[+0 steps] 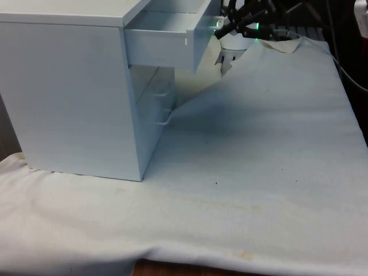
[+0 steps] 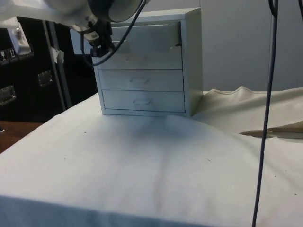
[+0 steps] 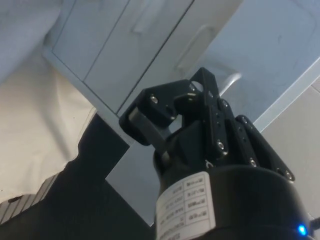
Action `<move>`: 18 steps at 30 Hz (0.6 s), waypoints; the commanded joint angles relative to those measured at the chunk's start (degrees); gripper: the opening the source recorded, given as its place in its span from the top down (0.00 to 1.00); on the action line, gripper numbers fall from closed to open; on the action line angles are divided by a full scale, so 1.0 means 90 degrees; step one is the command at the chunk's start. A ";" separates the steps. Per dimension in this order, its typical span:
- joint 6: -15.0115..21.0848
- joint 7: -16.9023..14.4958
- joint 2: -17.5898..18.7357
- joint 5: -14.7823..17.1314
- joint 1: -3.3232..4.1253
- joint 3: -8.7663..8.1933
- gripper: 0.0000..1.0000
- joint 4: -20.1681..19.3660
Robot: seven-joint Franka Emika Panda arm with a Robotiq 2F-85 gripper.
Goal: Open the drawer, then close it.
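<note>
Top drawer (image 1: 164, 43) is pulled out; it looks light, rigid and easy-sliding. The hand (image 3: 200, 100) is at its thin metal handle (image 3: 227, 82), the best place to hold; whether it grips it cannot be told.

Table under rumpled white cloth (image 1: 259, 149), white chest of drawers (image 1: 69, 98) standing on it

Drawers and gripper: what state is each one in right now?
White top drawer: pulled out, open.
White middle drawer: shut, flush with the chest front.
White bottom drawer: shut.
Black two-finger gripper: at the top drawer's metal handle; whether it grips it cannot be told.
White cloth: rumpled and lifted at the table's far end.
</note>
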 commanded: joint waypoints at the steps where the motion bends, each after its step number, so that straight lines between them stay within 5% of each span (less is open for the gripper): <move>1: 0.0045 -0.0045 -0.0038 -0.0089 -0.0019 -0.0032 1.00 -0.0038; 18: 0.0458 -0.0083 -0.0121 -0.0025 -0.0121 -0.0414 1.00 -0.0286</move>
